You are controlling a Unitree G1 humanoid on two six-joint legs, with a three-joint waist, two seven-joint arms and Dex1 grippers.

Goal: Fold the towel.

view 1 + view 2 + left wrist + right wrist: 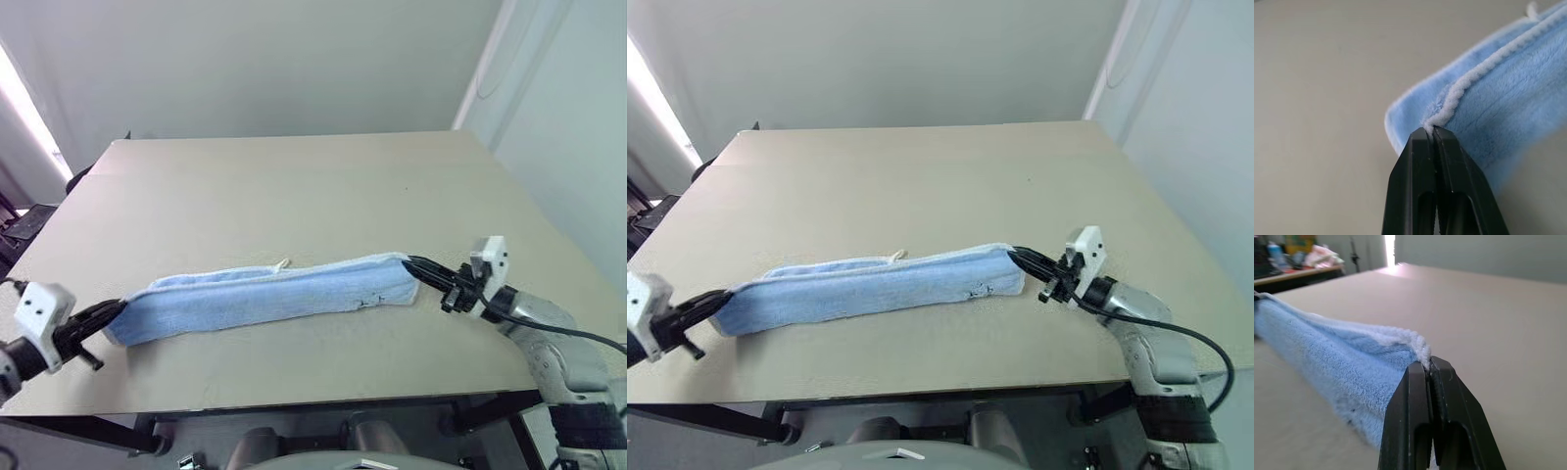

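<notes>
There is one towel (pixel 265 297). It is blue. There is one desk (pixel 294 186) under it. There are two tools, a left tool (pixel 116 311) and a right tool (pixel 415 265). Each tool has two black fingers.

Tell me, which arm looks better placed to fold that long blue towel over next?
Either could, both being shut on a towel end. I'd lean right: the right gripper holds its end further in on the table, while the left gripper sits nearer the table's front left edge.
</notes>
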